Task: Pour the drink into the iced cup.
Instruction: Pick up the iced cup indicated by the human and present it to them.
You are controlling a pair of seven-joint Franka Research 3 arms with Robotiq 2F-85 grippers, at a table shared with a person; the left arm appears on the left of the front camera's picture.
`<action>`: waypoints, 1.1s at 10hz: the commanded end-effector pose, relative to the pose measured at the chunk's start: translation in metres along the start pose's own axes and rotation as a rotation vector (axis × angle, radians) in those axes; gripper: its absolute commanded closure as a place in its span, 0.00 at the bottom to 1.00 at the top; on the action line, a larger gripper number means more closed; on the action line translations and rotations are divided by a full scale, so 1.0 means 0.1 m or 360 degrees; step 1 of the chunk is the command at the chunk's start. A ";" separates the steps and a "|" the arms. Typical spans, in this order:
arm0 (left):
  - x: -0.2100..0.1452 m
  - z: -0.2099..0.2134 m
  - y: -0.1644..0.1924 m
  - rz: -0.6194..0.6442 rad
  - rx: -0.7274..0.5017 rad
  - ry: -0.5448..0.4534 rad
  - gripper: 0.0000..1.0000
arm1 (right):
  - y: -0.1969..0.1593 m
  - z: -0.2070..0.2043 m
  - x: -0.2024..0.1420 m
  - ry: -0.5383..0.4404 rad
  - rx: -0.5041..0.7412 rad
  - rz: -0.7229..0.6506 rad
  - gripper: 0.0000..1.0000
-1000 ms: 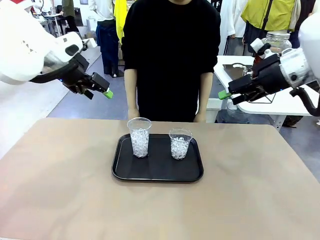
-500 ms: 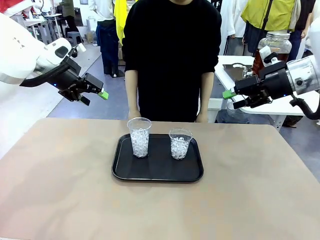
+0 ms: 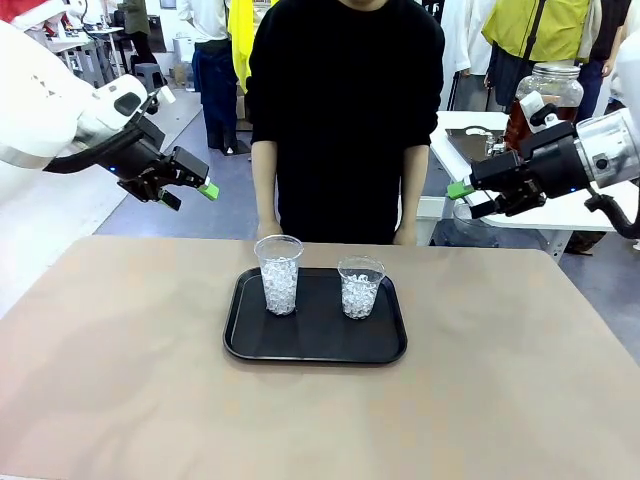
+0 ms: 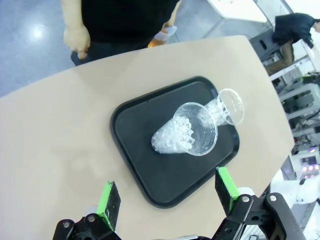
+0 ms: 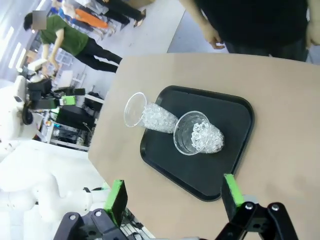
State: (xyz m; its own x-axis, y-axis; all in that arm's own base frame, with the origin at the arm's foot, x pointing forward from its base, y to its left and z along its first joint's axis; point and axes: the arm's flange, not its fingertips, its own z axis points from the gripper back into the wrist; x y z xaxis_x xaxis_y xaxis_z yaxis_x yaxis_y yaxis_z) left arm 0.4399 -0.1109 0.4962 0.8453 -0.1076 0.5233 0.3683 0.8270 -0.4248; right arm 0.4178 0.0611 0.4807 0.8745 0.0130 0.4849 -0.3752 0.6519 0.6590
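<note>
Two clear cups of ice stand on a black tray (image 3: pixel 315 350) at mid-table: a taller one (image 3: pixel 279 275) on the left and a shorter one (image 3: pixel 361 287) on the right. My left gripper (image 3: pixel 197 188) hangs open high above the table's far left, well away from them. Open as well, my right gripper (image 3: pixel 467 197) is high at the far right. The left wrist view looks down between open fingers (image 4: pixel 167 195) at the tray (image 4: pixel 135 165) and the taller cup (image 4: pixel 185 132). The right wrist view shows the shorter cup (image 5: pixel 200 135) beyond its open gripper (image 5: pixel 174 196). The drink is not on the tray.
A person in black stands at the far edge behind the tray, hands (image 3: pixel 265 228) hanging at the table edge. A glass jar of brown liquid (image 3: pixel 545 90) sits on a white table behind my right arm. Bare tabletop (image 3: pixel 120 360) lies on both sides of the tray.
Both arms have drawn back outward a little from a second ago, the left toward the left and the right toward the right. The cups and tray have not moved.
</note>
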 end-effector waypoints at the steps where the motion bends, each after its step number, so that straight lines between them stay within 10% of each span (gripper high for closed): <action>1: -0.03 0.12 0.14 0.0182 -0.0147 -0.0093 0.00 | -0.11 0.01 0.13 0.0001 0.0221 -0.0303 0.00; 11: -0.16 0.05 1.23 0.0756 -0.1016 0.0053 0.00 | -1.06 -0.06 0.09 0.0069 0.0914 -0.0823 0.00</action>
State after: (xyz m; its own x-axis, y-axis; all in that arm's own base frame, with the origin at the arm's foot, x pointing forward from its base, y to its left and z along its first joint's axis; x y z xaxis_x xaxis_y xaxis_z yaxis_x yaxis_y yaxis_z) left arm 0.4516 -0.0085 0.4382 0.9696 0.1654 0.1801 0.1111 0.3581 -0.9271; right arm 0.4535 -0.0017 0.4098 0.9884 -0.1518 -0.0005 0.0193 0.1224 0.9923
